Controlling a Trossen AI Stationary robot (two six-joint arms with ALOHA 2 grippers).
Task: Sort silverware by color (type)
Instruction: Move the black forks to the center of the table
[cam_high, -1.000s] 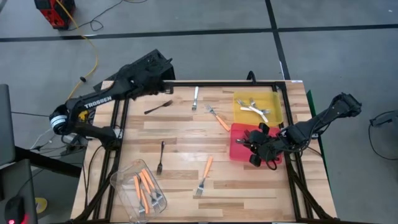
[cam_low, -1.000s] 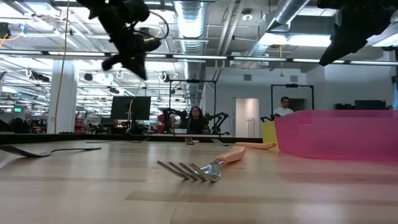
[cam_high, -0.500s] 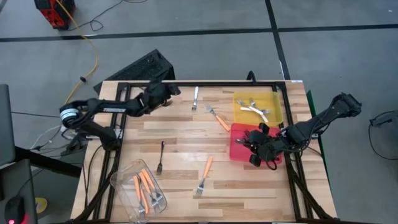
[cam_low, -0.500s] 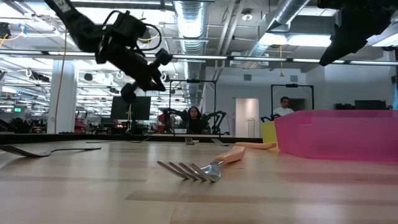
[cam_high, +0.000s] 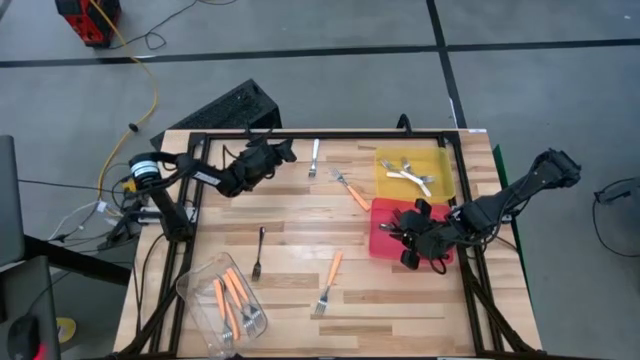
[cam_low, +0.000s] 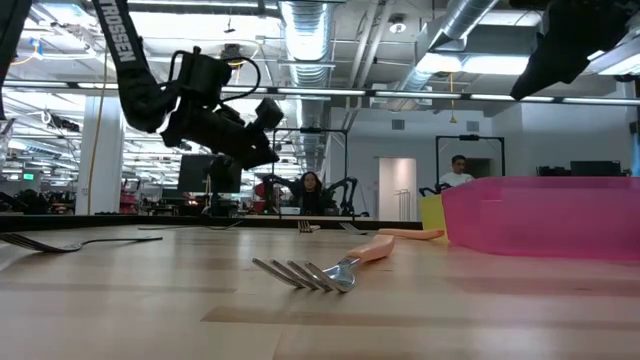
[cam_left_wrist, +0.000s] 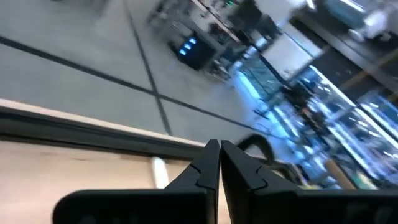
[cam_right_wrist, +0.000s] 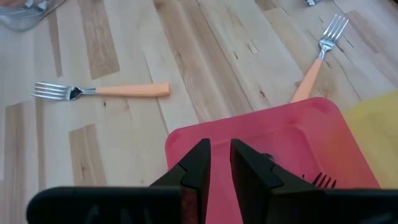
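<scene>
My left gripper (cam_high: 287, 152) (cam_left_wrist: 219, 163) hovers shut and nearly level above the table's far left part, holding nothing. Just beyond it a white-handled fork (cam_high: 314, 157) (cam_left_wrist: 160, 172) lies flat. My right gripper (cam_high: 403, 236) (cam_right_wrist: 219, 159) hangs over the red tray (cam_high: 382, 212), slanting down, its fingers a narrow gap apart with nothing between them. A black fork's tines (cam_right_wrist: 320, 180) show on that tray. Loose on the wood lie two orange-handled forks (cam_high: 350, 189) (cam_high: 328, 282) and a black fork (cam_high: 258, 252).
The yellow tray (cam_high: 440, 160) at the far right holds white forks (cam_high: 408, 175). A clear tub (cam_high: 195, 290) with orange forks stands tilted at the near left corner. Bare wood lies in the table's middle. People stand in the room beyond.
My left gripper has come down from high over the far left corner and gone toward the table's right, tipping from a downward slant to nearly level and rolling a little. In the high view the arm now covers the black fork that lay there. My right gripper kept still.
</scene>
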